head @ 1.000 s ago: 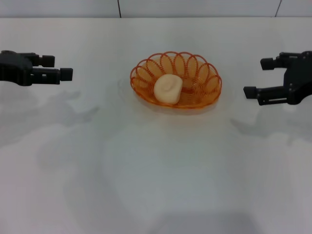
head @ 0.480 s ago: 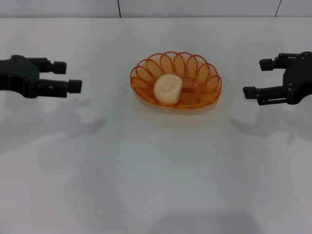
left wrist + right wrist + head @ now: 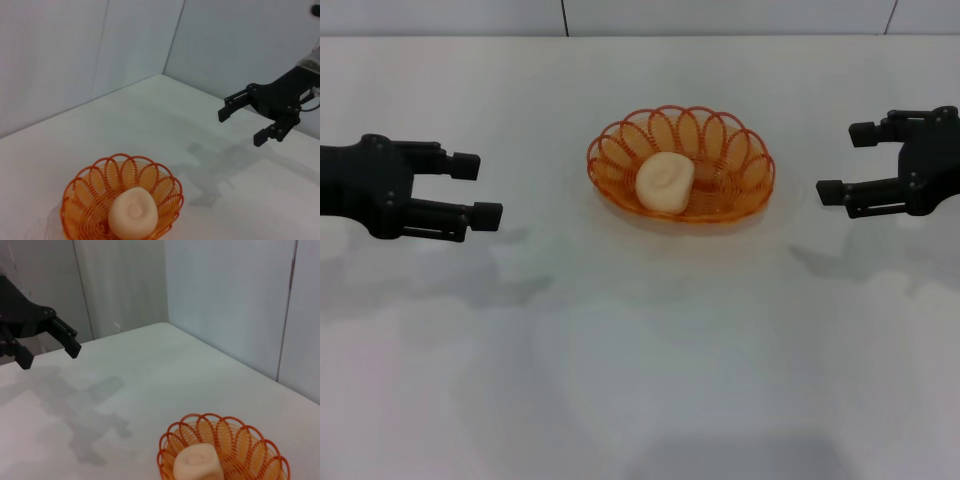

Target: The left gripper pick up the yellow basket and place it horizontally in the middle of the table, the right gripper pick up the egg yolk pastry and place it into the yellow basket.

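- The left gripper hangs over the left side of the table, well apart from the basket. Its two black fingers point toward the middle and stand spread wide, with nothing between them. It casts a soft shadow on the white surface just below and beside it.
- From the right wrist view the same left gripper shows at the far side, fingers apart and empty, above its own grey shadow.
- The yellow basket sits flat on the table in the middle, a little toward the far edge, with its long side running left to right. Neither gripper touches it.
- The egg yolk pastry lies inside the basket, resting on the wire floor slightly left of the basket's centre, its swirled dome facing up.
- In the left wrist view the basket and the pastry appear close by, the pastry nestled against the near wall of the wire rim.
- The right gripper hangs over the right side of the table, near the basket's level but clear of it. Its fingers point inward and are held wide apart, carrying nothing.
- The left wrist view shows that right gripper farther off, open-handed above its shadow.
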Controlling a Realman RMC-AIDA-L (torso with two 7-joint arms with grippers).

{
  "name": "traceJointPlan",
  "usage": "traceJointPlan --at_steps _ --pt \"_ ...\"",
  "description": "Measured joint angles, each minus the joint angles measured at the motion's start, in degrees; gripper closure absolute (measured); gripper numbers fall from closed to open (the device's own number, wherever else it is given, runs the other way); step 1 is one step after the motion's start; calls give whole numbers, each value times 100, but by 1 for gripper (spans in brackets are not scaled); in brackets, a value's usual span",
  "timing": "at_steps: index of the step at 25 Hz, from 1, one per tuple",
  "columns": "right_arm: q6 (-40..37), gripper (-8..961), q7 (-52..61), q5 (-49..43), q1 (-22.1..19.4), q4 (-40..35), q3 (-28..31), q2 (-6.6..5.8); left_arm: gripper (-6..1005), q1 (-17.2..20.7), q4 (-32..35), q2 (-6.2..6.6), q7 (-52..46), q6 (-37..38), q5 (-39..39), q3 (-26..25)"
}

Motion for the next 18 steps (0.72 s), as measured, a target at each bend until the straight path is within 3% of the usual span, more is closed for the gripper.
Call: traceJointPlan --at_steps 18 --pt "-222 110 -1 -105 20 -67 -14 8 181 9 0 -35 32 66 -2 1"
